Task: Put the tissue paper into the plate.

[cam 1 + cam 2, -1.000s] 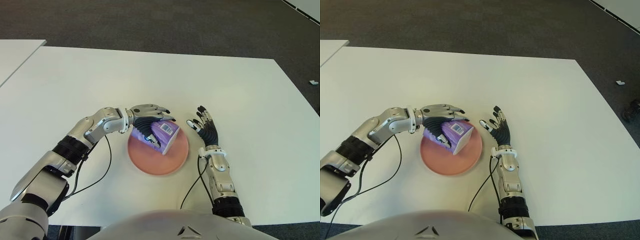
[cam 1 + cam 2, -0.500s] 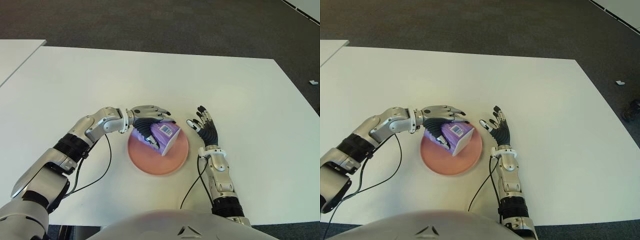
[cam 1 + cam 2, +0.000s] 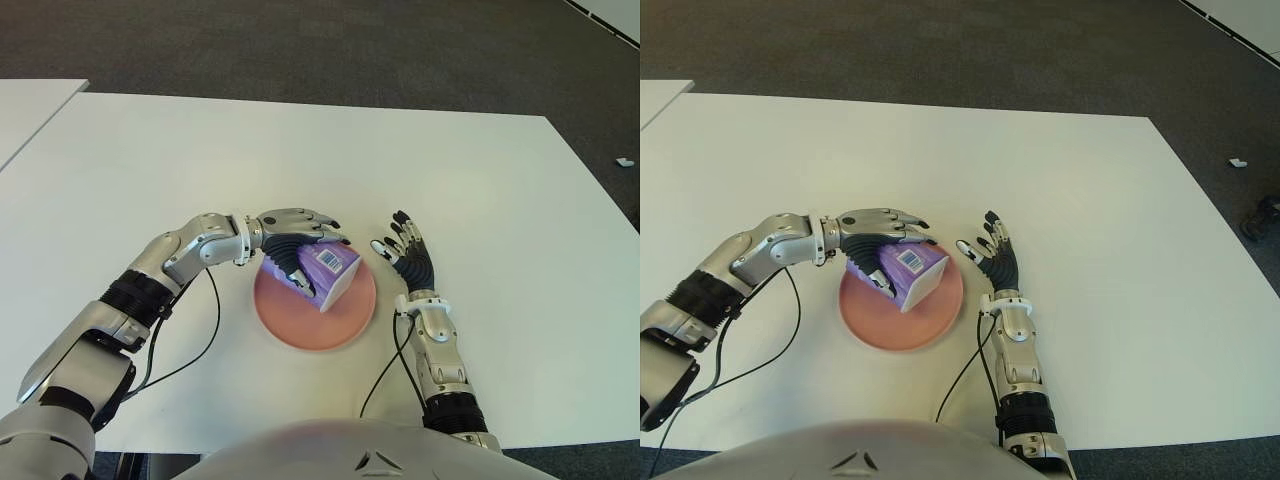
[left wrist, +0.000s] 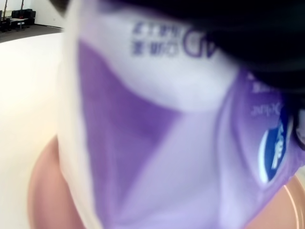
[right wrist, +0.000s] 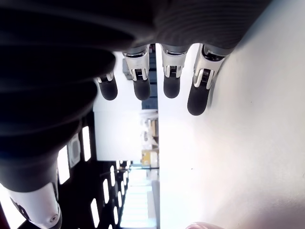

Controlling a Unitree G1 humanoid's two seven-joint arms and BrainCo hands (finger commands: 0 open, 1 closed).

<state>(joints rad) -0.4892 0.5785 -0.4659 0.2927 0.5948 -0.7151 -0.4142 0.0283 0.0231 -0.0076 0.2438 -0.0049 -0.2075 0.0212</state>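
Note:
A purple and white tissue pack [image 3: 330, 270] stands tilted on the pink plate [image 3: 300, 325], on the plate's far half. My left hand [image 3: 295, 235] reaches in from the left and its fingers wrap the pack's far and left sides. In the left wrist view the tissue pack [image 4: 157, 143] fills the picture, with the plate's rim [image 4: 40, 186] below it. My right hand [image 3: 405, 250] shows just right of the plate, fingers spread and holding nothing.
The white table [image 3: 300, 150] stretches wide around the plate. A black cable [image 3: 200, 335] hangs from my left forearm across the table, and another cable [image 3: 385, 370] runs beside my right forearm. Dark carpet [image 3: 300, 40] lies beyond the far edge.
My left hand and the tissue pack are still in the same place over the plate. The right hand has not moved.

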